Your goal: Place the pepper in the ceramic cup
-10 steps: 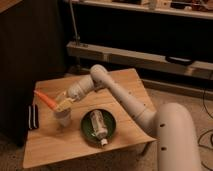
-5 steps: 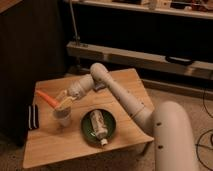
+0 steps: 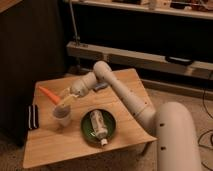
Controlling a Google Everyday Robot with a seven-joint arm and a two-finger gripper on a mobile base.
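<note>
A low wooden table (image 3: 115, 142) with a light, bare top carries the items. The ceramic cup (image 3: 62, 117) stands upright on its left part. A green plate (image 3: 88, 131) rests just right of the cup, near the front edge, with a white bottle (image 3: 98, 125) lying on its side across it. A dark striped object (image 3: 33, 115) lies at the left edge. A small blue object (image 3: 100, 86) lies toward the rear. The gripper (image 3: 64, 99) hangs just above the cup, with the pepper (image 3: 48, 93) at its tip, off the tabletop.
</note>
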